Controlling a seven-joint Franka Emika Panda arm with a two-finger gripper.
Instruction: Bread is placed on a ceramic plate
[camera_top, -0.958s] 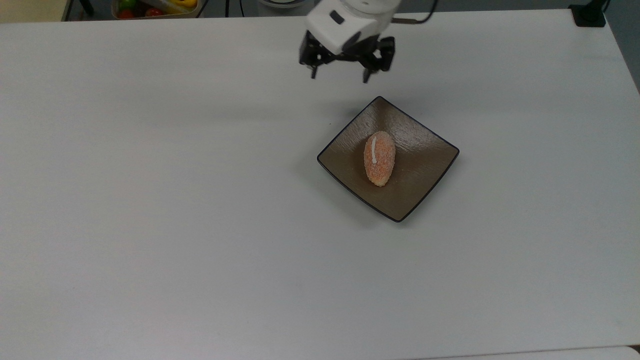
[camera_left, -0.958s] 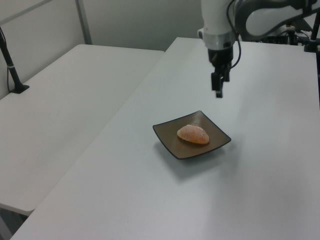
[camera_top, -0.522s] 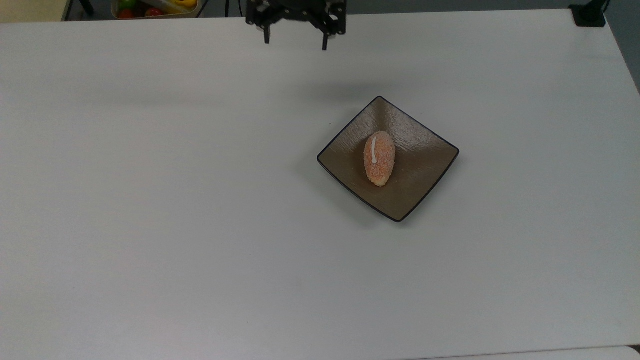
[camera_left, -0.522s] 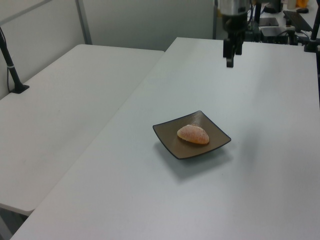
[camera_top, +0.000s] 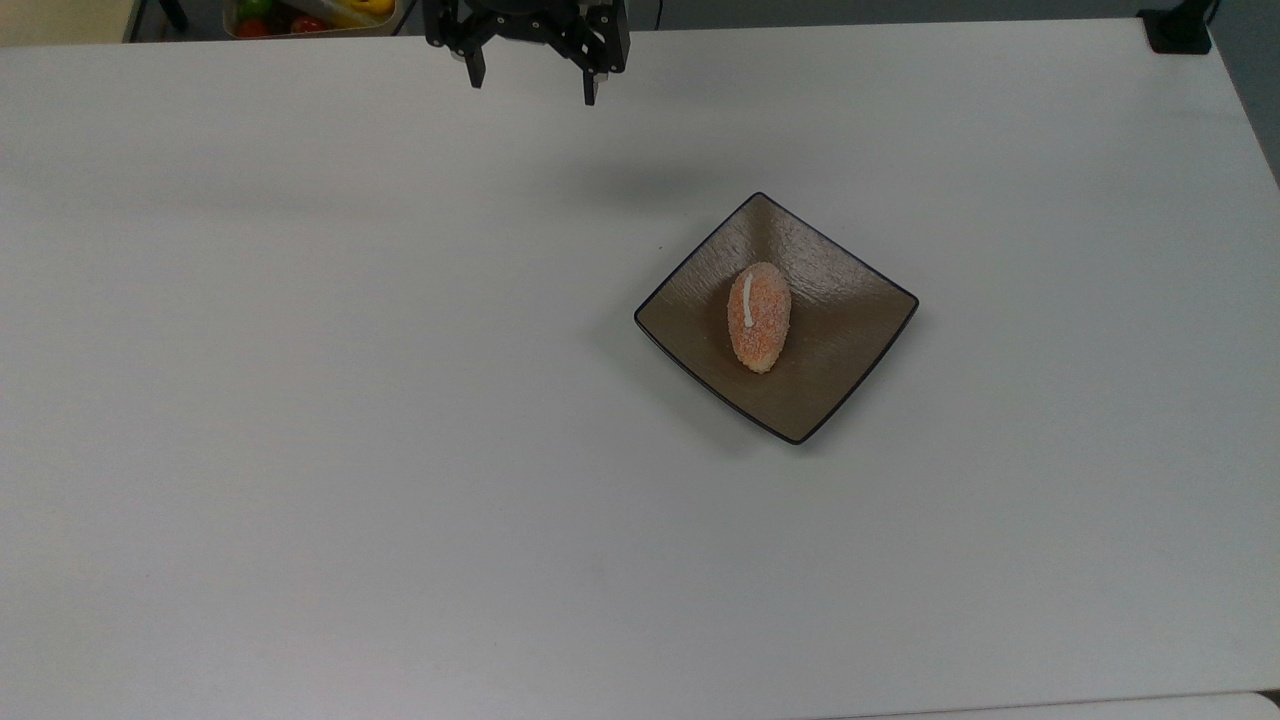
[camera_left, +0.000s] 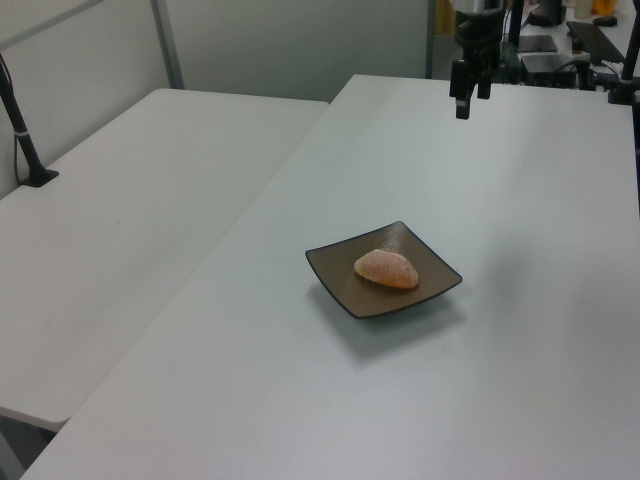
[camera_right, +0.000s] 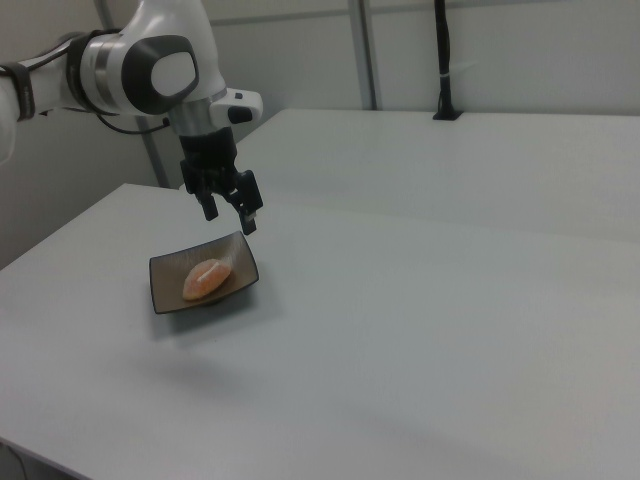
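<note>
bread (camera_top: 759, 316) on ceramic plate (camera_top: 845, 340), claw (camera_top: 530, 88) apart

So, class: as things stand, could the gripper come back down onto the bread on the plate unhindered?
Probably yes. The gripper hangs open and empty above the table, apart from the ceramic plate. The bread lies uncovered on it, with nothing between them.
</note>
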